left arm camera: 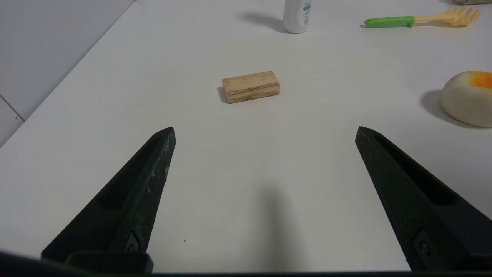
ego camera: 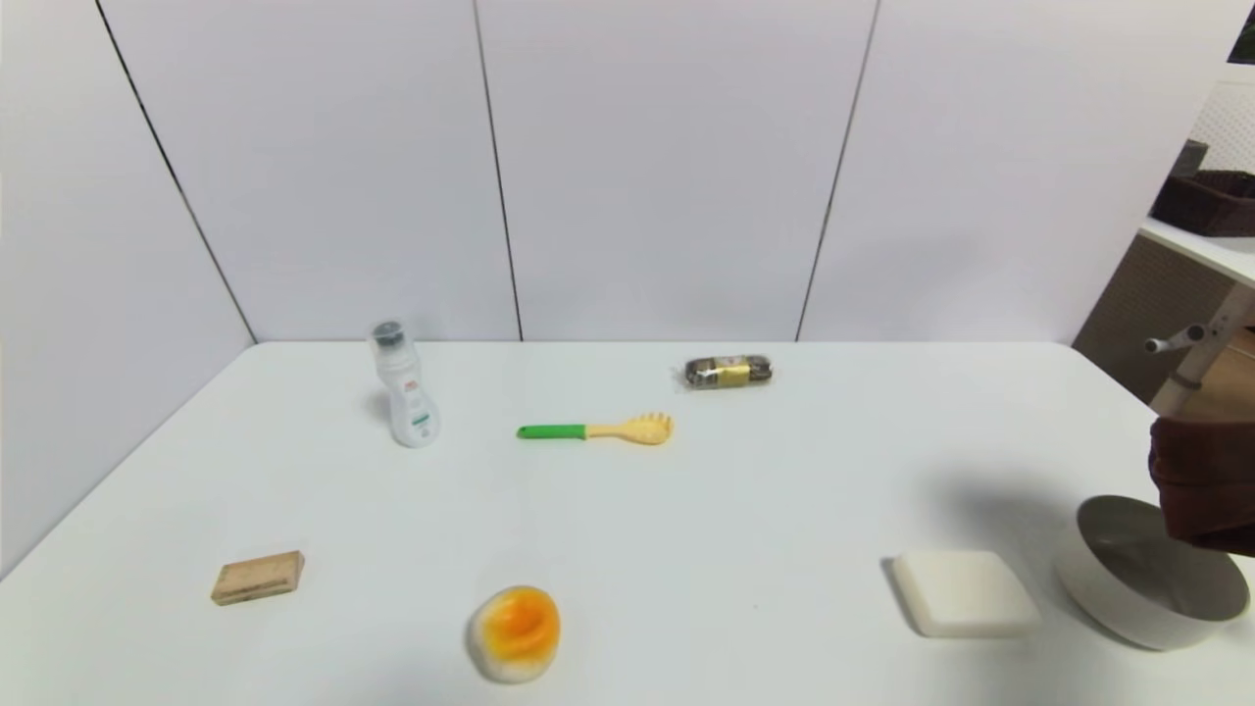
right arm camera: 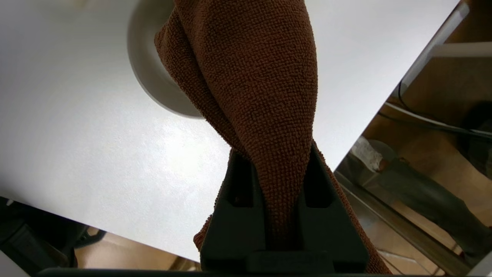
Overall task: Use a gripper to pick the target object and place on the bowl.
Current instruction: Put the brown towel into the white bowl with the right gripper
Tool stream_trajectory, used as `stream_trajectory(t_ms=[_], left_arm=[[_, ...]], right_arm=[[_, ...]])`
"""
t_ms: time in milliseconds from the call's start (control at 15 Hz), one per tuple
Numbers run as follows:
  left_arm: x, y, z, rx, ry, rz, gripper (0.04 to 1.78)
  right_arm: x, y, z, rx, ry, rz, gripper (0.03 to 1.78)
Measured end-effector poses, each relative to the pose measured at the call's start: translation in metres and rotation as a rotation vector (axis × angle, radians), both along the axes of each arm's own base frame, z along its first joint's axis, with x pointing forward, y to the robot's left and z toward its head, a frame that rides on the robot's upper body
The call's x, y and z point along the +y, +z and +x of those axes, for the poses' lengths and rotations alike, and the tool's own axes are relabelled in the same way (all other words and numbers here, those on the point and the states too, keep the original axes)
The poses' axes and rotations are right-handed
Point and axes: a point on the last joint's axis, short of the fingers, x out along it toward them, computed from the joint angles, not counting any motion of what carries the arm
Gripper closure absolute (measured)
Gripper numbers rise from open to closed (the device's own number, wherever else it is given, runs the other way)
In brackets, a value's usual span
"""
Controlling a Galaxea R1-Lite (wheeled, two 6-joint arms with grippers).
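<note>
My right gripper [right arm camera: 277, 154] is shut on the dark brown terry towel [right arm camera: 253, 77], which hangs from its fingers above the table. In the head view the towel [ego camera: 1206, 480] shows at the right edge, over the far right side of the off-white bowl [ego camera: 1098, 579]; the gripper itself is out of that view. The bowl's rim [right arm camera: 140, 73] shows behind the towel in the right wrist view. My left gripper [left arm camera: 265, 130] is open and empty, low over the table's front left, short of a wooden block [left arm camera: 250, 86].
A white square block [ego camera: 964, 590] lies just left of the bowl. Also on the table are an orange-centred round object [ego camera: 515, 630], the wooden block [ego camera: 258, 577], a white bottle [ego camera: 404, 397], a green-handled pasta fork [ego camera: 598, 429] and a wrapped packet [ego camera: 728, 372]. The table's right edge is close to the bowl.
</note>
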Motion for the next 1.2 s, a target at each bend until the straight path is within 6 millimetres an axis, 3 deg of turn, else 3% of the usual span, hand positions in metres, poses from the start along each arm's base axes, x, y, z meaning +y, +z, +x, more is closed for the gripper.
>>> stream_trajectory(t_ms=[533, 1200], left_arm=[[0.0, 0.0, 0.0, 0.0, 0.0, 0.0, 0.13], [0.0, 0.0, 0.0, 0.0, 0.0, 0.0, 0.13]], right_arm=[[-0.003, -0.024, 0.005, 0.111, 0.035, 0.002, 1.59], [0.014, -0.021, 0.017, 0.18, 0.081, -0.179, 1.59]])
